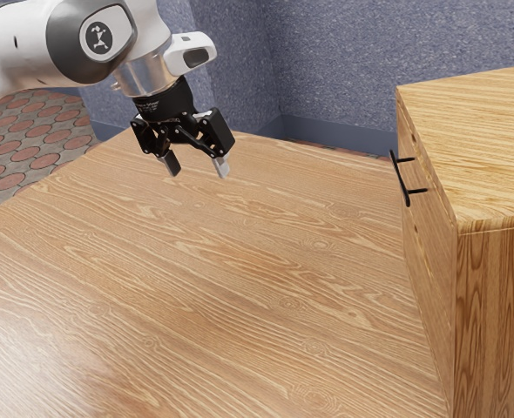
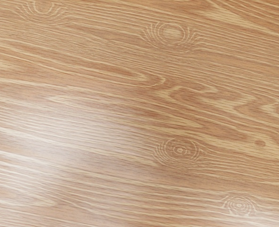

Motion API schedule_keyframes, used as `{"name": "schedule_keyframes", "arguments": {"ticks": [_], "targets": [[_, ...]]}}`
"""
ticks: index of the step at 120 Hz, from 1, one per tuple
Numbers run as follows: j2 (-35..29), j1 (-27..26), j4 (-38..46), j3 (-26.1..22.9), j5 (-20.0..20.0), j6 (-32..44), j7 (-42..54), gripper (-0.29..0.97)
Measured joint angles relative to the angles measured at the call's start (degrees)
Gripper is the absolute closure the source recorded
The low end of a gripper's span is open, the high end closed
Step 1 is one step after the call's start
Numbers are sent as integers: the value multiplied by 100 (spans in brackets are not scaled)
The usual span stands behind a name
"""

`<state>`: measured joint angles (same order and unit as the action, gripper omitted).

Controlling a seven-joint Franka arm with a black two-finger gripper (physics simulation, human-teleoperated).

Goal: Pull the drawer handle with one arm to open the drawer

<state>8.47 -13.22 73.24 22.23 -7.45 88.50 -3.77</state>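
Note:
A wooden cabinet [image 1: 479,209] stands at the exterior view's right on the table. Its thin black drawer handle [image 1: 403,178] sticks out of the face turned toward the arm, near the cabinet's top. The drawer front lies flush with that face. My black gripper [image 1: 196,165] hangs above the table at the upper left, far from the handle, pointing down. Its two fingers stand apart, open, with nothing between them. Bare wood-grain tabletop [image 2: 139,113] lies under the hand in the wrist view.
The wooden table [image 1: 196,287] stretches wide between the gripper and the cabinet. A blue-grey wall [image 1: 327,52] runs behind it. A red patterned floor [image 1: 22,139] lies past the table's far left edge.

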Motion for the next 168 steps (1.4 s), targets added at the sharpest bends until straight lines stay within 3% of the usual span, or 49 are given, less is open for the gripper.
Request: {"name": "schedule_keyframes", "arguments": {"ticks": [25,38,52,61,69,78,86,98,124,134,146,168], "targets": [[-28,-3,-30,0,0,-15,-14,0],[-585,-65,-305,-81,133,-223,-334,0],[-1067,486,-348,-731,279,-498,-935,0],[-1204,851,-326,-1421,704,-639,-1345,0],[-1282,363,-326,-1780,1037,-743,-1683,0],[-1298,-309,-343,-1798,1171,-767,-2050,0],[-1258,-480,-320,-1430,827,-621,-2302,0],[-1150,93,-174,-1164,277,-398,-2776,2],[-900,666,-131,-1113,-202,-98,-3978,3],[-404,808,-802,-1096,-399,-338,-4332,2],[394,214,-1907,-1093,-521,-999,-4644,1],[551,11,-2063,-1120,-612,-1588,-5039,3]]}}
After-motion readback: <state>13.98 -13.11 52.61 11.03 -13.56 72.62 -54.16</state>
